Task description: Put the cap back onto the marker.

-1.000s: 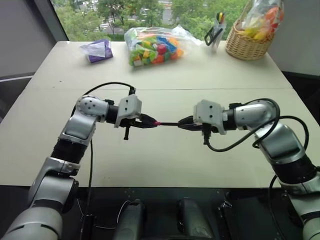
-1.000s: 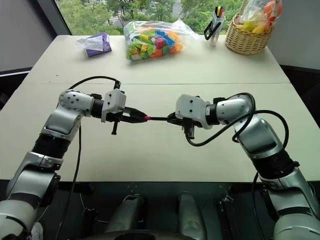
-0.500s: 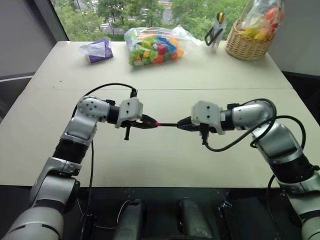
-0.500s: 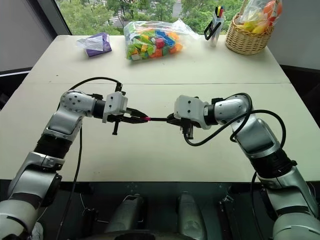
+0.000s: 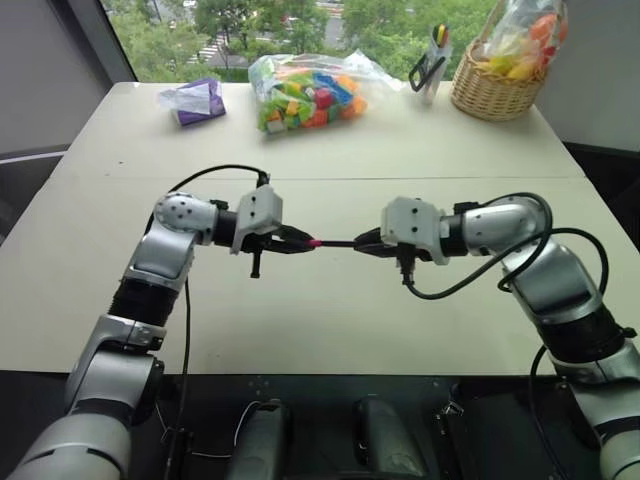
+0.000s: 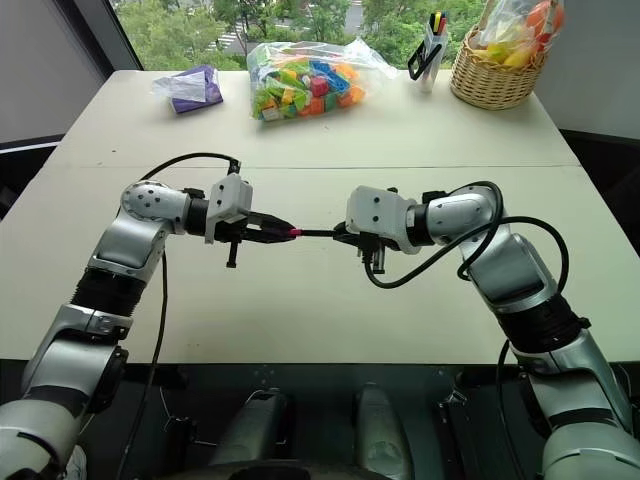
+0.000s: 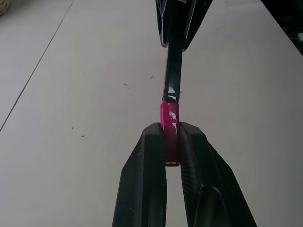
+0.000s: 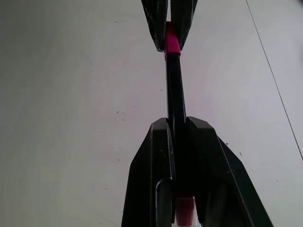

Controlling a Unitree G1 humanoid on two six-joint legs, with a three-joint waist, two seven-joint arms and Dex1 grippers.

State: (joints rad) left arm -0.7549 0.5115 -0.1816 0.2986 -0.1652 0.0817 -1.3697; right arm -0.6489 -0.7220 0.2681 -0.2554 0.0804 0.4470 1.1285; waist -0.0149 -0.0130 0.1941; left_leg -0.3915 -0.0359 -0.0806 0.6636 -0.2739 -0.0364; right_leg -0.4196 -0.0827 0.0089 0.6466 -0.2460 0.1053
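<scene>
Both arms are raised over the middle of the tabletop (image 5: 330, 330), hands pointing at each other. Left hand (image 5: 305, 242) is clamped on the cap (image 7: 170, 124): the red cap sits pinched between its two black fingers (image 7: 144, 184), front part sticking out past the tips. Right hand (image 5: 368, 242) is clamped on the marker (image 8: 175, 92), fingers (image 8: 151, 175) closed around the black barrel, a bit of red showing at the barrel's rear end between them.

The marker runs roughly level between the two hands, clear of the tabletop. Its free end meets the open end of the cap; from the wrist views the barrel and cap line up straight and touch. Can't tell how deep the tip sits inside.

Along the far edge of the tabletop, well apart from the hands: a purple bag (image 5: 197, 100), a clear bag of coloured blocks (image 5: 305, 90), a cup of pens (image 5: 432, 62), and a wicker basket (image 5: 495, 95) with wrapped items inside.
</scene>
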